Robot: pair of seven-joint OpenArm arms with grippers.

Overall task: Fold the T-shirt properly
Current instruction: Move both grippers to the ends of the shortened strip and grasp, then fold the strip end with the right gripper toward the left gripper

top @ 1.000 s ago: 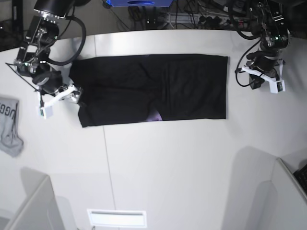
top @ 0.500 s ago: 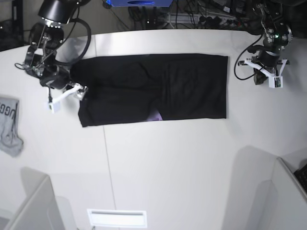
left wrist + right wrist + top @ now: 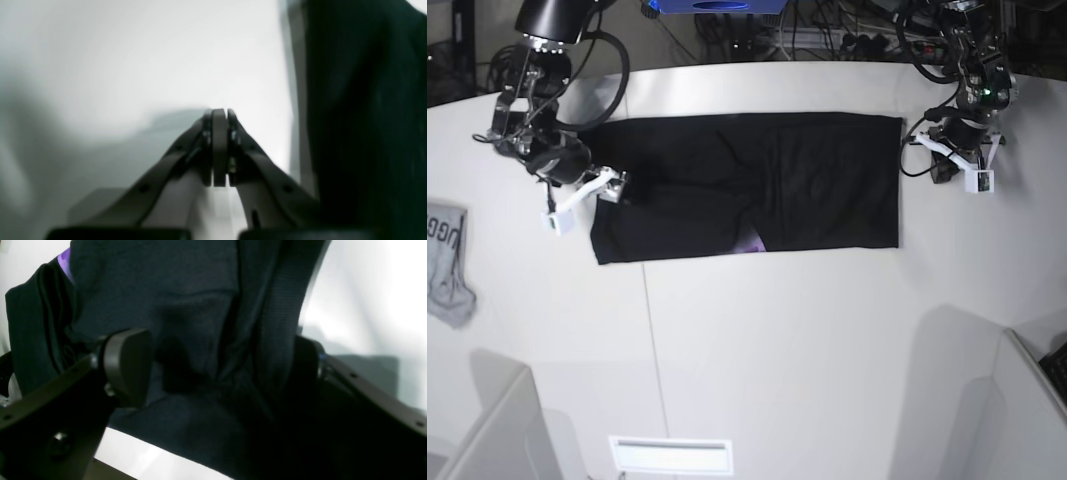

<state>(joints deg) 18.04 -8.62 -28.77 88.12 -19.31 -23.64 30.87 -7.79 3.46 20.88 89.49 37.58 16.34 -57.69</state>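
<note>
- A black T-shirt point(image 3: 747, 185) lies flat on a white table point(image 3: 777, 350), folded into a long rectangle that runs side to side across the far half of the tabletop in the base view.
- A small patch of purple print point(image 3: 749, 243) peeks out at the near edge of the shirt, close to its middle.
- The right gripper point(image 3: 605, 190) sits at the end of the shirt on the base view's left side, over the cloth's edge.
- In the right wrist view, the right gripper point(image 3: 213, 363) has its jaws spread wide, with dark fabric of the T-shirt point(image 3: 200, 306) bunched between the two pads; the pads do not press it. A sliver of purple shows at the upper left corner of that view.
- The left gripper point(image 3: 955, 165) is just beside the opposite end of the shirt, on the base view's right side, over bare table.
- In the left wrist view, the left gripper point(image 3: 219, 113) has its fingertips pressed together with nothing between them, and the edge of the T-shirt point(image 3: 360, 116) lies to its right.
- A small grey garment point(image 3: 447, 262) with dark lettering lies at the table's left edge in the base view, well apart from the shirt.
</note>
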